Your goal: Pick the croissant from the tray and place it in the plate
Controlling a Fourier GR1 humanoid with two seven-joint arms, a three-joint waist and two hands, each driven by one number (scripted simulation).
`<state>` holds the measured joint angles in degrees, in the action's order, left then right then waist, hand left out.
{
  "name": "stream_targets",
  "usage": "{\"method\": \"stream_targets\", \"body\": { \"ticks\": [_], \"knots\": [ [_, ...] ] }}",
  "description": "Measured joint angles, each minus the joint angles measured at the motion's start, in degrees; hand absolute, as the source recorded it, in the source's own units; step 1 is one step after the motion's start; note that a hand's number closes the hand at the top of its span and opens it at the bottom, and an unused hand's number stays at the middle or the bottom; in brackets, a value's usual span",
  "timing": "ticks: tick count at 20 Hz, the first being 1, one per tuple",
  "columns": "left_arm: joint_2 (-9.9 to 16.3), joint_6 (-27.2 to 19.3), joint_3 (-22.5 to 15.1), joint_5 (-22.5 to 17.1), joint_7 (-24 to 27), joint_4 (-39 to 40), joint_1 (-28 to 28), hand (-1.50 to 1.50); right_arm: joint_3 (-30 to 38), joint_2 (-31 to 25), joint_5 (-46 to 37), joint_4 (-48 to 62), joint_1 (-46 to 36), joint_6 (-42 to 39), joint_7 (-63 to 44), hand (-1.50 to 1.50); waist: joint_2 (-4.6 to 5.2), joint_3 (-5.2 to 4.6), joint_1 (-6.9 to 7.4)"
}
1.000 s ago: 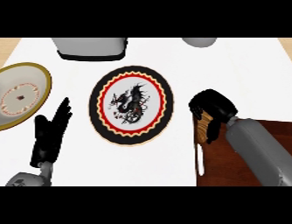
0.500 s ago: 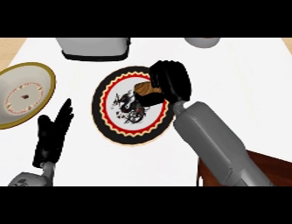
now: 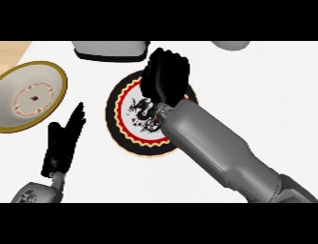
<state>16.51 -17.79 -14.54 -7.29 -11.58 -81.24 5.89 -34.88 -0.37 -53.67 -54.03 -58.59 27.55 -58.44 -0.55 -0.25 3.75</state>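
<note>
right hand (image 3: 164,78) curled over dragon-patterned plate (image 3: 123,126).

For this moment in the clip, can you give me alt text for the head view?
The right hand is over the upper part of a round plate with a dragon design and a black, red and yellow rim, fingers curled downward; no croissant shows. The left hand rests open at lower left, fingers up. A gold-rimmed bowl sits at left, a grey appliance at the top.
</note>
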Motion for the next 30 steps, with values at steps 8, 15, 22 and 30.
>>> {"method": "stream_targets", "body": {
  "ticks": [8,15,22,30],
  "knots": [
    [-0.8,0.5,0.8,0.2,1.0,1.2,0.8,0.0,-6.2,-0.2,3.6,6.0,-4.2,-0.4,-5.2,1.5,0.94,0.12,0.17],
    [-0.8,1.0,1.1,0.4,0.6,0.3,0.4,0.0,-6.3,0.0,14.2,10.3,-1.8,1.0,-3.0,1.5,1.25,0.2,0.22],
    [-1.4,0.7,1.3,1.1,-0.8,0.1,1.2,0.0,-7.4,0.3,27.5,12.9,1.2,-0.7,0.7,-1.5,1.32,0.25,-0.1],
    [-1.3,0.7,2.4,1.4,-0.7,-1.0,-0.6,0.0,-5.8,0.3,33.5,8.5,2.2,6.9,14.0,-1.5,1.0,0.3,-1.47]
  ]
}}
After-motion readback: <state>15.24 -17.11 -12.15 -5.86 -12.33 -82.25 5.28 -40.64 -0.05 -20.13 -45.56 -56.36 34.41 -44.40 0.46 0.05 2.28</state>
